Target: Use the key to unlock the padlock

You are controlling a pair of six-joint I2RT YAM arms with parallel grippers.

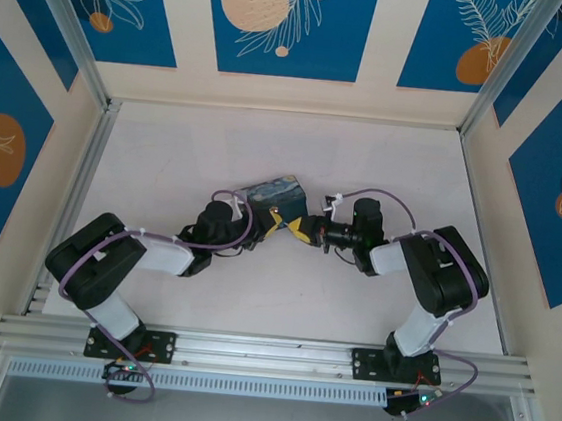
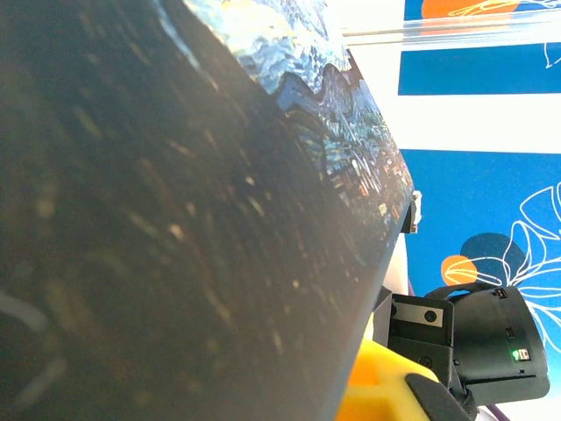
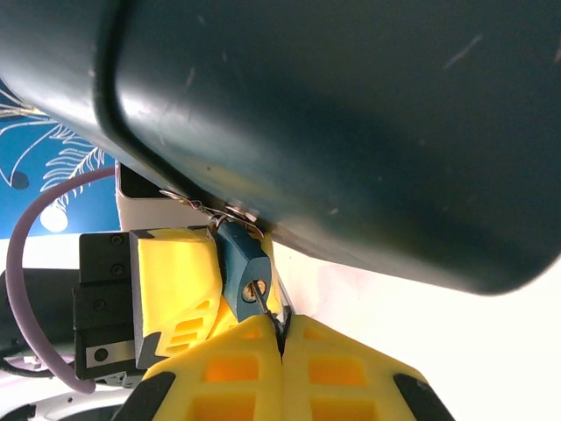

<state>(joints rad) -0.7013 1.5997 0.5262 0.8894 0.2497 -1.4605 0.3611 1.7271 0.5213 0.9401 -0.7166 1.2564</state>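
Note:
The dark blue padlock hangs from the latch of the Starry Night tin, whose dark side looms over the right wrist view. A thin silvery key runs from the padlock's brass keyhole down into my right gripper, which is shut on it. My left gripper holds the padlock from the other side, with one yellow finger pressed against the lock body. In the top view the right gripper meets the left one just below the tin.
The tin lies close over the left wrist camera, with a yellow finger at its lower edge and the right arm's black wrist beyond. Both arms stretch toward the middle of the white table, inside aluminium rails.

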